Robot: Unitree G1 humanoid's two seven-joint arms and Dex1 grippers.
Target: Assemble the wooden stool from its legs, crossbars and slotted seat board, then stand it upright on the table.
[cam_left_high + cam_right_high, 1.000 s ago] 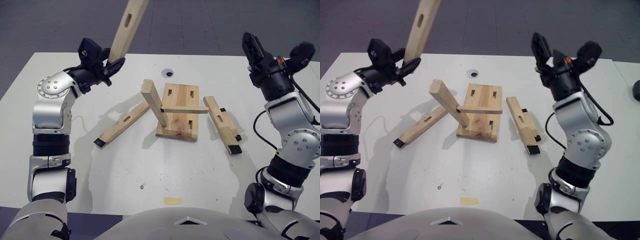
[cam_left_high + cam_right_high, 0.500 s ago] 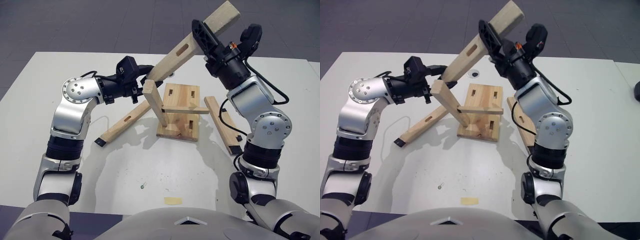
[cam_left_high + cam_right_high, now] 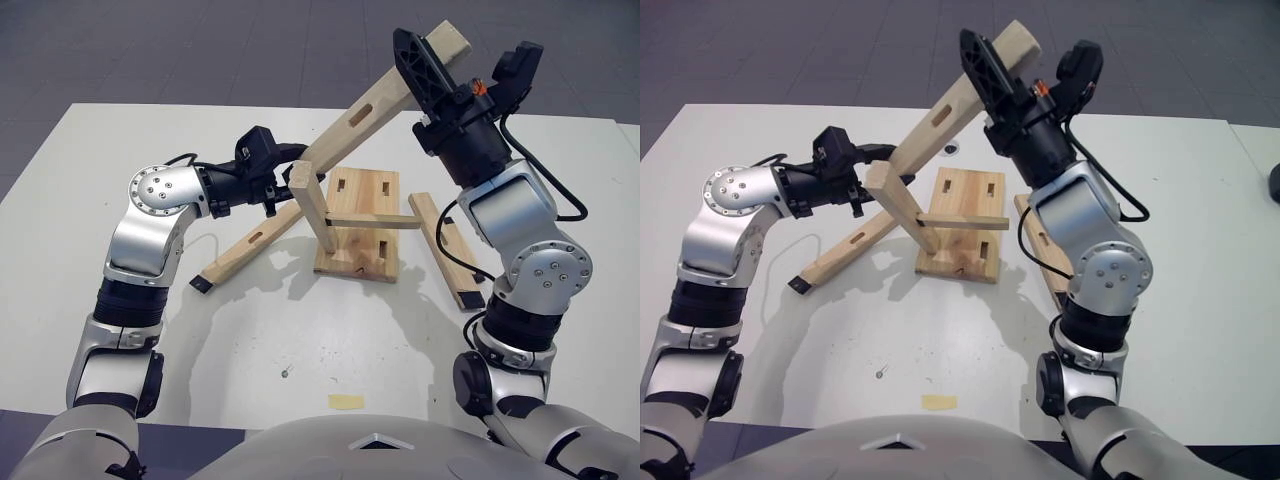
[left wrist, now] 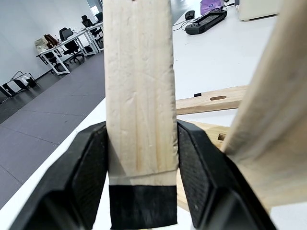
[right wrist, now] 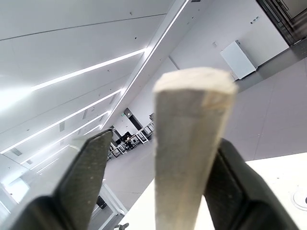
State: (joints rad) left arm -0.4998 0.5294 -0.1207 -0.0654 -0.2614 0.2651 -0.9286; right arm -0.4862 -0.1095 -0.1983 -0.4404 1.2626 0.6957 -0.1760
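My left gripper (image 3: 285,172) is shut on the black-capped foot of a wooden leg (image 3: 375,100) that slants up and to the right over the table. In the left wrist view this leg (image 4: 139,96) sits tight between both fingers (image 4: 91,177). My right gripper (image 3: 462,48) is open and straddles the leg's upper end (image 5: 192,143), with a gap on one side. Below them the slotted seat board (image 3: 372,190) lies flat. A tilted leg (image 3: 308,200) stands in it, with a crossbar (image 3: 372,220) sticking out sideways.
One loose leg (image 3: 245,248) lies left of the board and another (image 3: 448,250) lies right of it. The white table (image 3: 100,150) has a small round hole (image 3: 952,148) behind the board. A scrap of yellow tape (image 3: 345,402) lies near the front edge.
My left arm swung the held leg down from the far left towards the centre. My right arm came in from the right and straddled the leg's top, then lifted slightly.
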